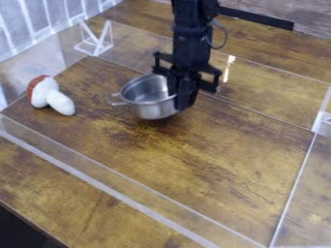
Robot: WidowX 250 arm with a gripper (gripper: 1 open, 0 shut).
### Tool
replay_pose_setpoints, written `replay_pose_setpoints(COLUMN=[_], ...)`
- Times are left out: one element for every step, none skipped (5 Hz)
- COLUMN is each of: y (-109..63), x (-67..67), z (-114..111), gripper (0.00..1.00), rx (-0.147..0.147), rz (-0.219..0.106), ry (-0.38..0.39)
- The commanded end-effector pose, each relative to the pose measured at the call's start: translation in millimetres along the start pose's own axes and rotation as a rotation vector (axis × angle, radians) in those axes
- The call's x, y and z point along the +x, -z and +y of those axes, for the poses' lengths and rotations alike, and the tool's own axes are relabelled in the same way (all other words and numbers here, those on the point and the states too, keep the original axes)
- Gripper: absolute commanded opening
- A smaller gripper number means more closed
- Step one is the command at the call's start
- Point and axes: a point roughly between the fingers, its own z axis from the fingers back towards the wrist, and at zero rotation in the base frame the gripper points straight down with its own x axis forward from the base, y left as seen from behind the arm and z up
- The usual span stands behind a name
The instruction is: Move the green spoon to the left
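Note:
No green spoon shows in the camera view; it is hidden or out of view. My gripper (185, 100) points straight down near the middle of the wooden table (207, 155). Its fingers are shut on the right rim of a small metal pot (146, 97). The pot hangs slightly tilted, just off the table, with its handle toward the left. What I can see of the pot's inside looks empty.
A white and red mushroom-shaped toy (49, 94) lies at the left. A clear plastic stand (93, 39) is at the back left and a small glint of light on the clear plastic shows behind the arm. Low transparent walls (142, 199) border the table.

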Motion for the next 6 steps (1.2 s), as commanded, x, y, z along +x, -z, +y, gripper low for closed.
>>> replay_pose_setpoints(y=[-58.7, -57.7, -51.6, -59.1, -61.4, -62.5], x=[-4.8, -2.2, 0.5, -2.3, -3.1, -5.2], z=[-26.3, -33.4, -50.9, -72.6, -83.4, -94.1], gripper=[0.00, 0.00, 0.00, 0.00, 0.00, 0.00], rx=[0.016, 0.006, -0.014, -0.029, -0.042, -0.053], rz=[-0.110, -0.121, -0.128, -0.130, -0.122, -0.113], ry=[-0.015, -0.078, -0.130, -0.072, -0.025, 0.016])
